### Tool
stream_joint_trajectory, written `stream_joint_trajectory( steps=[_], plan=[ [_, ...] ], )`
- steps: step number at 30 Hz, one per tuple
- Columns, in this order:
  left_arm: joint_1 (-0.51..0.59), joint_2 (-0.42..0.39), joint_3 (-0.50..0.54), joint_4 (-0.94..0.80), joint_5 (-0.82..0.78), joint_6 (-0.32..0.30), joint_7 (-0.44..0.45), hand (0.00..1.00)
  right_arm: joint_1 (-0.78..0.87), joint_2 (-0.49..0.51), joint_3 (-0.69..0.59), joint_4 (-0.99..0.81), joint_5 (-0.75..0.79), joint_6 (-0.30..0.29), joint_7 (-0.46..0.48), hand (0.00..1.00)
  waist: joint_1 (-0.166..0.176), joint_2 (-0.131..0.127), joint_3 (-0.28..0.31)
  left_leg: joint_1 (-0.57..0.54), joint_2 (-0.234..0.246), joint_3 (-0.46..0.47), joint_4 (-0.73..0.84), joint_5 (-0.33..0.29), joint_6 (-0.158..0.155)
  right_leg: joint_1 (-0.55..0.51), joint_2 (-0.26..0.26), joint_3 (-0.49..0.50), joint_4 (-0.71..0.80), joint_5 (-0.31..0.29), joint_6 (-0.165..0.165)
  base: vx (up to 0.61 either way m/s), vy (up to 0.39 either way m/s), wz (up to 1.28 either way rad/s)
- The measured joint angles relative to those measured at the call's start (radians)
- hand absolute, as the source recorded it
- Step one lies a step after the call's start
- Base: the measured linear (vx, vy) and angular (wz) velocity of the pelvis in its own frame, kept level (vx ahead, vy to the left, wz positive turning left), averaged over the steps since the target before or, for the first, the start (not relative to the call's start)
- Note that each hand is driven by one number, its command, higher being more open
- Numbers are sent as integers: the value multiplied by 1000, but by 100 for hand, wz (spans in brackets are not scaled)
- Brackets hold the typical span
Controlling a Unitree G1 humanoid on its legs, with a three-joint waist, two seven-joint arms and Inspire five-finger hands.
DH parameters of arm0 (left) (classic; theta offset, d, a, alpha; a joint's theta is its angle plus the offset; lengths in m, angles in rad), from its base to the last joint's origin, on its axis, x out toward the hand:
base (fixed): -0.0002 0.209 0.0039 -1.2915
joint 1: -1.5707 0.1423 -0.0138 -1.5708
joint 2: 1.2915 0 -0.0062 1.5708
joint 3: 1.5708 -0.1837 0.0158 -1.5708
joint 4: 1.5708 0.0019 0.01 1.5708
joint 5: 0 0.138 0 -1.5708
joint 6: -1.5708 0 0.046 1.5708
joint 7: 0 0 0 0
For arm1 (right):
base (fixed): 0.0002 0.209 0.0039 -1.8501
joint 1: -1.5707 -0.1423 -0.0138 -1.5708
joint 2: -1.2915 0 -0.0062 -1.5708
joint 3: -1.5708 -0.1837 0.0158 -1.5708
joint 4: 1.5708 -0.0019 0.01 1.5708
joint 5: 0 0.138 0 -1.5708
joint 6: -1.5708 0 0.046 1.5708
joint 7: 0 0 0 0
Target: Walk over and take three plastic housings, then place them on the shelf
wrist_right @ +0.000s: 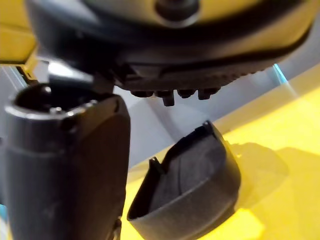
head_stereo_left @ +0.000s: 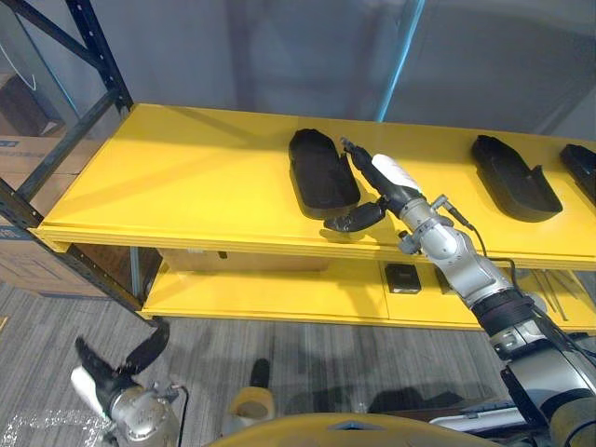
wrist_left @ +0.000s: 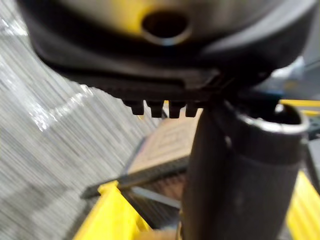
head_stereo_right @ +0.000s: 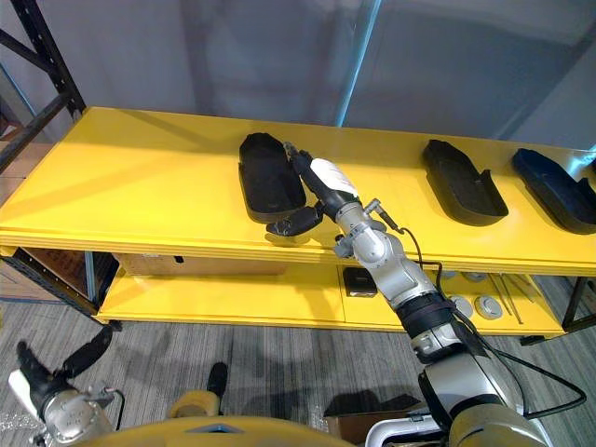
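Observation:
Three black plastic housings lie on the yellow shelf point(head_stereo_left: 186, 177). The left housing point(head_stereo_left: 321, 172) is near the middle, a second housing point(head_stereo_left: 515, 179) is further right, and a third housing point(head_stereo_right: 557, 189) is at the right end. My right hand point(head_stereo_left: 393, 189) lies open along the left housing's right edge, its fingers straight. Its thumb point(head_stereo_left: 358, 217) is spread by the housing's near end. The right wrist view has that housing point(wrist_right: 190, 195) just past the thumb, with nothing clasped. My left hand point(head_stereo_left: 116, 368) hangs open low over the floor, holding nothing.
A lower yellow shelf carries a small black box point(head_stereo_left: 403, 277), a flat cardboard box point(head_stereo_left: 242, 261) and round metal parts point(head_stereo_right: 484, 305). Blue rack uprights point(head_stereo_left: 102, 65) stand at the left, with cardboard boxes point(head_stereo_left: 23, 149) behind them. The floor is grey carpet.

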Motion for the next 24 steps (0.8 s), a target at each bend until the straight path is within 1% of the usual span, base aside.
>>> stream_joint_trajectory(
  steps=[1, 2, 3, 4, 5, 6, 9, 12, 14, 15, 18, 19, 21, 22, 24],
  plan=[
    [-2, 1, 15, 35, -2, -1, -8, 100, -15, 0, 13, 9, 0, 0, 1, 100, -1, 0, 0, 0, 1, 0, 0, 0, 0, 0, 1, 0, 0, 0, 0, 20, -48, 0],
    [-1, 3, 48, 96, -3, -1, -53, 100, -45, -1, 28, 20, 1, 1, 12, 100, 0, 0, 3, 1, 3, 0, 0, -1, -1, 1, 2, 0, 0, 0, -1, 7, -31, -1],
    [2, 7, 56, 143, -3, -1, -98, 100, -76, -5, 37, 28, 2, 1, 24, 100, 2, 0, 7, 3, 9, 0, 0, -3, -3, 1, 2, 1, 0, -1, -2, 0, 0, 0],
    [3, 9, 56, 165, -5, -1, -118, 100, -91, -8, 42, 32, 2, 1, 32, 100, 5, 0, 9, 4, 9, 0, 0, -3, -4, 0, 2, 1, 0, -2, -3, 0, 0, 0],
    [1, 13, 56, 207, -56, 13, -190, 100, -124, -14, 52, 35, 2, 0, 53, 100, 12, 1, 15, 8, 10, 1, 0, -7, -8, 1, 4, 3, 0, -5, -8, -32, -18, -4],
    [-3, 19, 54, 252, -123, 45, -269, 100, -155, -17, 63, 35, 2, -1, 74, 100, 15, 4, 18, 10, 14, 3, 0, -10, -13, 0, 6, 5, 0, -8, -13, -32, -20, -7],
    [-14, 18, 39, 328, -140, 101, -372, 100, -199, -16, 91, 35, 1, -8, 116, 100, 20, -2, 23, 12, 25, 15, 0, -11, -16, -9, 11, 18, 3, -14, -20, -17, -32, -13],
    [-29, 18, 35, 370, -140, 142, -420, 100, -216, -13, 120, 38, 0, -8, 148, 100, 24, -3, 26, 13, 30, 27, 0, -12, -18, -16, 14, 32, 6, -14, -21, -5, -17, -15],
    [-36, 20, 3, 383, -137, 144, -461, 100, -217, -5, 140, 38, -15, -4, 188, 100, 23, 1, 29, 23, 33, 38, 0, -14, -21, -15, 14, 43, 9, -15, -23, 7, -19, -15],
    [-39, 21, -4, 388, -137, 145, -467, 100, -220, 1, 144, 39, -37, 0, 200, 100, 23, 3, 30, 26, 35, 43, 0, -16, -22, -15, 14, 48, 10, -15, -24, 13, -23, -19],
    [-64, 27, -35, 401, -136, 145, -481, 100, -226, 24, 157, 46, -84, 27, 257, 100, 20, 3, 33, 27, 43, 52, 0, -18, -25, -24, 19, 58, 18, -20, -28, 8, -34, -10],
    [-74, 27, -45, 405, -125, 145, -481, 100, -242, 25, 180, 62, -108, 43, 278, 100, 19, 3, 34, 26, 45, 51, 0, -17, -26, -26, 20, 58, 22, -23, -27, 0, 0, 0],
    [-80, 26, -69, 407, -110, 148, -482, 100, -259, 25, 196, 81, -115, 67, 308, 100, 18, 0, 36, 25, 45, 51, 0, -17, -25, -27, 20, 57, 21, -25, -25, 8, -20, 0],
    [-81, 26, -70, 407, -109, 150, -482, 100, -260, 25, 196, 81, -115, 71, 311, 100, 18, -1, 37, 25, 45, 51, 0, -17, -25, -27, 20, 57, 21, -26, -25, 35, -32, 1],
    [-87, 26, -70, 407, -108, 179, -481, 100, -283, 25, 198, 83, -115, 99, 343, 100, 14, -4, 52, 25, 45, 50, 2, -17, -25, -27, 20, 56, 23, -26, -22, 36, -25, 1]
  ],
)
